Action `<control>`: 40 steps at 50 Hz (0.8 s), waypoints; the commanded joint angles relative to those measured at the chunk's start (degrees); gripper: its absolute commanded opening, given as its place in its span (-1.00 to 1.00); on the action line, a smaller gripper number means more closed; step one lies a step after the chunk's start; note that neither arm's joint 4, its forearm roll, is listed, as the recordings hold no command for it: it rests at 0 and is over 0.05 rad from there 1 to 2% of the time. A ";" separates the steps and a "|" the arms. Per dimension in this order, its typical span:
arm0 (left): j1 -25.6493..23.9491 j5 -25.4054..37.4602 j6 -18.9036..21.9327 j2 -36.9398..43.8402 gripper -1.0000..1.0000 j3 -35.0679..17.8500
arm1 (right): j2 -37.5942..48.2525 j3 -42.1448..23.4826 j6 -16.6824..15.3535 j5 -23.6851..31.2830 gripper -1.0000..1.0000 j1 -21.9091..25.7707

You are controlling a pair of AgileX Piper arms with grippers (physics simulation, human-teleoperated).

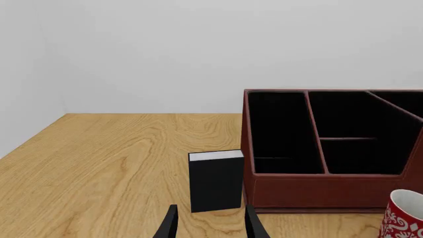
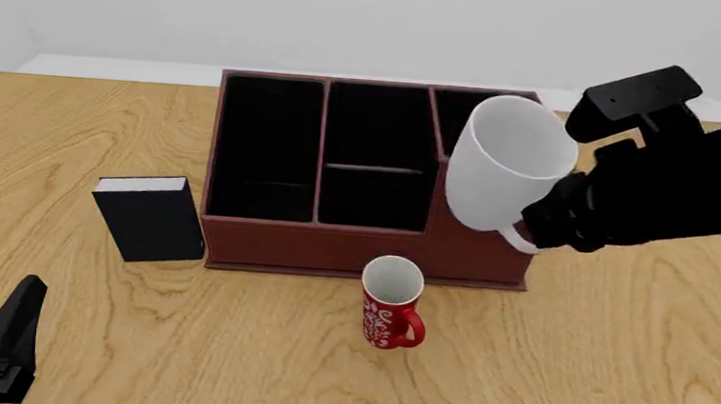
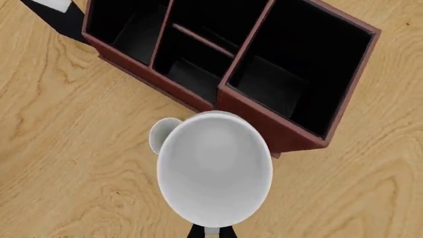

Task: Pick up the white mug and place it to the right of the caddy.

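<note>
Front view: right gripper [image 2: 539,235] clamped on handle of white mug [image 2: 506,165], mug lifted and tilted, hanging over right end of caddy [image 2: 262,243]. Carry step under way, by my reading; placing not yet done. Next move calls for shifting mug rightward past caddy wall, levelling it, lowering onto bare table [image 2: 632,326] beside caddy. Red mug [image 2: 391,302] stands just before caddy; black box [image 2: 150,217] near caddy's left side; neither blocks target spot. Left gripper [image 1: 210,223] idle, fingers apart.
</note>
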 commanded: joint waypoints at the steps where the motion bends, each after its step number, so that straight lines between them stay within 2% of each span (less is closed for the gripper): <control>1: 0.00 0.00 0.00 0.00 1.00 0.00 | -3.47 3.50 0.50 0.23 -1.00 -2.53; 20: 0.00 0.00 0.00 0.00 1.00 0.00 | -8.42 5.83 -0.52 2.71 -1.00 -6.85; 33: 0.00 0.00 0.00 0.00 1.00 0.00 | -12.55 4.17 -1.68 6.73 -1.00 -10.68; 40: 0.00 0.00 0.00 0.00 1.00 0.00 | -14.38 5.25 -1.19 7.36 -1.00 -12.18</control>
